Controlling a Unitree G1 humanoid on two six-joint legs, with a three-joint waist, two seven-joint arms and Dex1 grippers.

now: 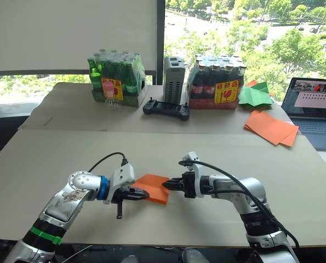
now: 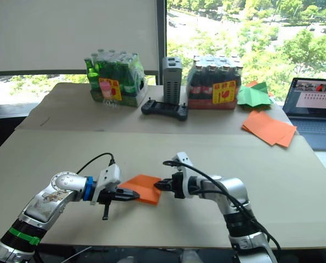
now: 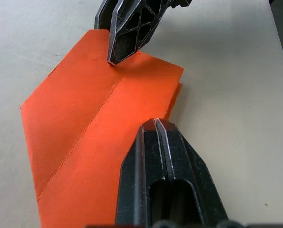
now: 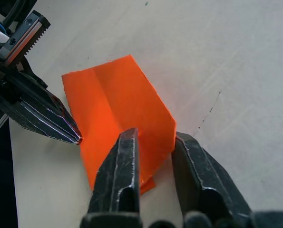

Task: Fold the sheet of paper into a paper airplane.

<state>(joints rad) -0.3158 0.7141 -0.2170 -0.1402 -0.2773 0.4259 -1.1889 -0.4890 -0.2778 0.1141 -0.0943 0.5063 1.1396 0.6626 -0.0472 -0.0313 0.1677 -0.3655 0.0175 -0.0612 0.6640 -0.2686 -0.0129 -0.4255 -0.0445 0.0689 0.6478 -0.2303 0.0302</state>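
Sunny window behind, trees outside, and a big pale desk [image 1: 53, 164] is what I'm working over. At the back edge sit two shrink-wrapped bottle packs [image 1: 116, 80], a black controller [image 1: 166, 108], a green paper shape [image 1: 254, 95], a pile of flat orange sheets [image 1: 269, 127] and a laptop [image 1: 312, 104], all well apart from the action. Up front, the sheet of paper [image 1: 153, 188] lies flat on the desk between my two arms, already creased down the middle with layers doubled over, so I'd say we're partway in, nowhere near a pointed wedge yet. My left gripper [image 3: 155, 124] has its fingers pressed together, holding nothing, tip resting on the paper's near edge; looks like it's pinning the sheet so it won't slide. My right gripper [image 4: 155, 142] comes in from the opposite side with its fingers parted a bit, straddling the folded edge, one on top and one just off the side, not clamped from what I can see. My guess is that hand is set to pinch or press the fold while the left anchors it.
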